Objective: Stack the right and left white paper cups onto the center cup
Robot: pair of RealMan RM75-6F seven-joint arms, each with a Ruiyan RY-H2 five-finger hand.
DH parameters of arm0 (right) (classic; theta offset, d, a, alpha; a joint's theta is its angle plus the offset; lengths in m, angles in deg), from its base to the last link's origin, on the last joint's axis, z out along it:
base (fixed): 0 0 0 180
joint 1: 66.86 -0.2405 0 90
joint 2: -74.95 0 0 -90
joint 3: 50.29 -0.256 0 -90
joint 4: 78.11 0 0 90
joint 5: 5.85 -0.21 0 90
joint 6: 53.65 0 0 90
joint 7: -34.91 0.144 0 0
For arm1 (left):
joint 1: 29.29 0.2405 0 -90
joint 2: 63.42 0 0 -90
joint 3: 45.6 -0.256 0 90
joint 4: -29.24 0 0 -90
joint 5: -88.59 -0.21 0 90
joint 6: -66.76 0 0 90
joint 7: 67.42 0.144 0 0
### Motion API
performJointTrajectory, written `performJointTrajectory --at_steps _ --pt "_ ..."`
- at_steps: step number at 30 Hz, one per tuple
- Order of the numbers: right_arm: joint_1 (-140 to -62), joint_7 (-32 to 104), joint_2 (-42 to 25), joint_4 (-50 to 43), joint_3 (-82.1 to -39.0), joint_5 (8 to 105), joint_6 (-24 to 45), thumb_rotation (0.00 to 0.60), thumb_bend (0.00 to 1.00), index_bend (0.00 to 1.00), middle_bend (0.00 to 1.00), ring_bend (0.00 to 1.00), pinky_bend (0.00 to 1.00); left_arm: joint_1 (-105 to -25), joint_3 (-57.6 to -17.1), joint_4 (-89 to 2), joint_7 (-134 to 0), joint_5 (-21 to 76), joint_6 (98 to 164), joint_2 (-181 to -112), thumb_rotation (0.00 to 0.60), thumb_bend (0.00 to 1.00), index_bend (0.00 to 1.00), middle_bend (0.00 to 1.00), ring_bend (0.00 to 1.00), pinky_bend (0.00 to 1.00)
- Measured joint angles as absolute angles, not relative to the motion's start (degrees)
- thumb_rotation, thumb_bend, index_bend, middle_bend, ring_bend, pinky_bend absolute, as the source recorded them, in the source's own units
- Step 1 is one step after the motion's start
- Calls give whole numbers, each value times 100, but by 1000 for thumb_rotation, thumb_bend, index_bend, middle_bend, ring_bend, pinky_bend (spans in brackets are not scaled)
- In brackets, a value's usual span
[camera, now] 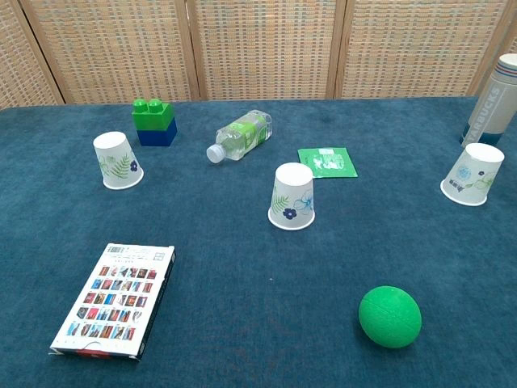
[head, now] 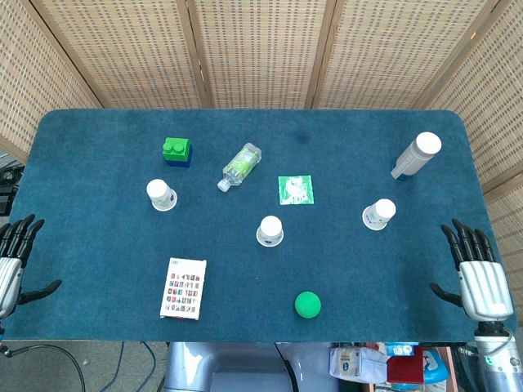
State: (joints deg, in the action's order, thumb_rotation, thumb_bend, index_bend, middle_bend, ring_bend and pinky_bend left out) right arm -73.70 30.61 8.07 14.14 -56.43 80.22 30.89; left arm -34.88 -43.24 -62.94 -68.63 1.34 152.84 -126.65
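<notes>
Three white paper cups with flower prints stand upside down on the blue table. The center cup is in the middle. The left cup is far to its left and the right cup far to its right. My left hand hangs open off the table's left edge, well away from the left cup. My right hand is open at the right edge, below and right of the right cup. Neither hand shows in the chest view.
A green and blue block, a lying plastic bottle and a green packet sit behind the cups. A tall tumbler stands at the back right. A card box and a green ball lie near the front edge.
</notes>
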Motion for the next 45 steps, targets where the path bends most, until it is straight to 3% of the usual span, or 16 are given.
performJointTrajectory --at_steps 5,11,14,19,24,35,45 --pt "-7923 3142 589 896 -5792 8012 2366 600 80 145 93 5 134 -3490 -4279 -6300 -6575 242 15284 -12737 600 92 0 0 0 0" --pt "-8591 3390 302 335 -5993 7674 1202 600 125 146 115 34 178 -3574 -4175 -6308 -6379 412 15172 -12877 600 92 0 0 0 0" --pt "-8960 3570 87 -79 -6110 7333 523 600 207 146 137 61 194 -3608 -4130 -6240 -6427 514 15101 -12910 600 92 0 0 0 0" --pt "-9384 3666 -286 -784 -6270 6856 -61 600 271 152 151 76 222 -3669 -4054 -6157 -6423 705 14961 -12951 600 92 0 0 0 0" --pt "-9679 3562 -624 -1352 -6404 6493 -339 600 311 190 204 126 243 -3718 -3996 -6114 -6458 885 14812 -12953 600 92 0 0 0 0" --pt "-10031 3349 -1058 -1962 -6586 5938 -707 600 345 350 422 326 292 -3810 -3938 -6082 -6528 1036 14618 -12918 600 93 0 0 0 0" --pt "-10220 3248 -1515 -2469 -6632 5713 -713 600 399 477 607 492 329 -3853 -3929 -6008 -6632 1162 14471 -12891 600 93 0 0 0 0"
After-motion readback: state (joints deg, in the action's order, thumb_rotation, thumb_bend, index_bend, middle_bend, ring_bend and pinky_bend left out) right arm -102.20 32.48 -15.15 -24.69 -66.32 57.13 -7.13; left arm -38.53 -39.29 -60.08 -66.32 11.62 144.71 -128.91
